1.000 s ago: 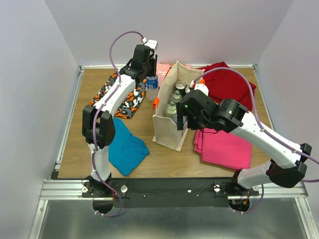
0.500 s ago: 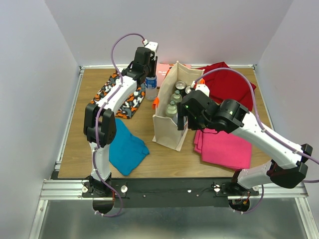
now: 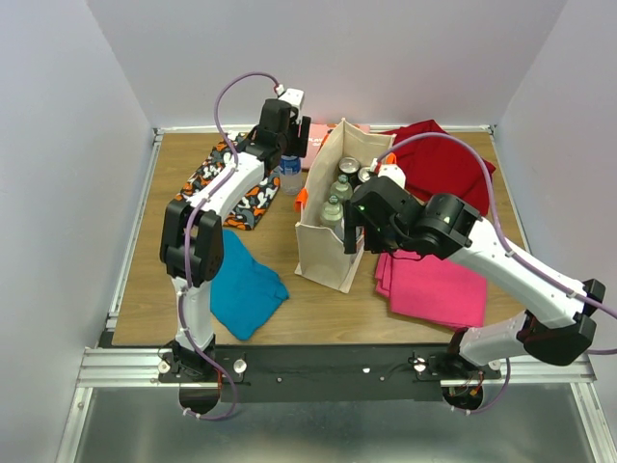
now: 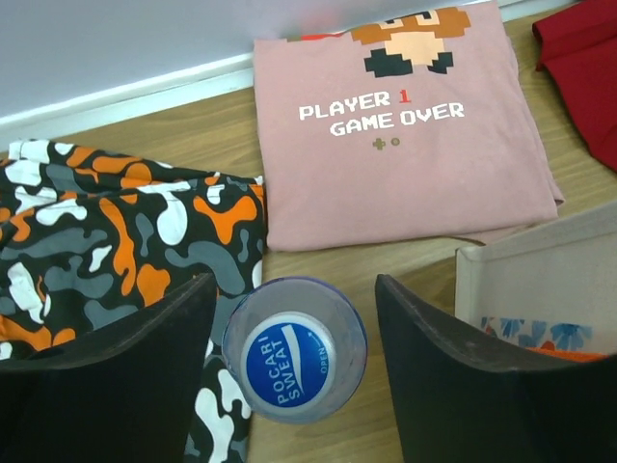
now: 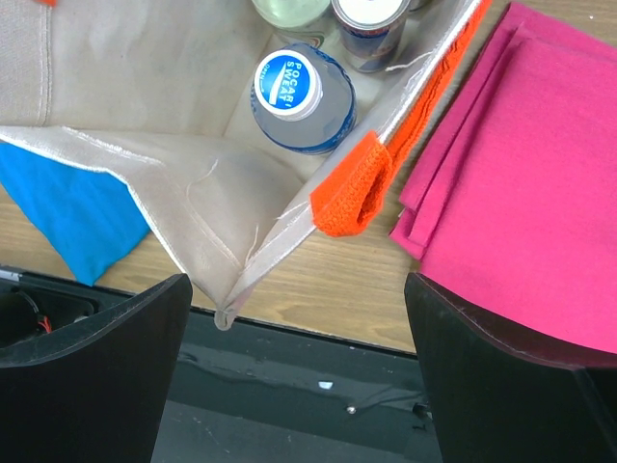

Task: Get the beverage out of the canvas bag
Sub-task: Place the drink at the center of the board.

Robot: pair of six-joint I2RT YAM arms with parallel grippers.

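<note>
Tabletop (image 3: 318,309): wooden, carrying folded cloths on both sides with the bag standing in the middle.
Canvas bag (image 3: 323,253): upright and open-topped; other bottles (image 5: 301,92) and cans are still inside.
Camouflage cloth (image 4: 106,222): far left, its edge just beside the freed drink.
Pink T-shirt (image 4: 405,125): flat at the far edge, beyond the drink.
Right gripper (image 5: 297,285): fingers wide apart over the bag's near right corner, holding nothing.
Left gripper (image 4: 294,289): a moment ago clamped on the drink, now spread, one finger on each side of it and clear.
Pocari Sweat bottle (image 4: 289,360): standing upright on the tabletop just left of the bag.
Meaning: this drink looks delivered; the left arm can likely lift away.
</note>
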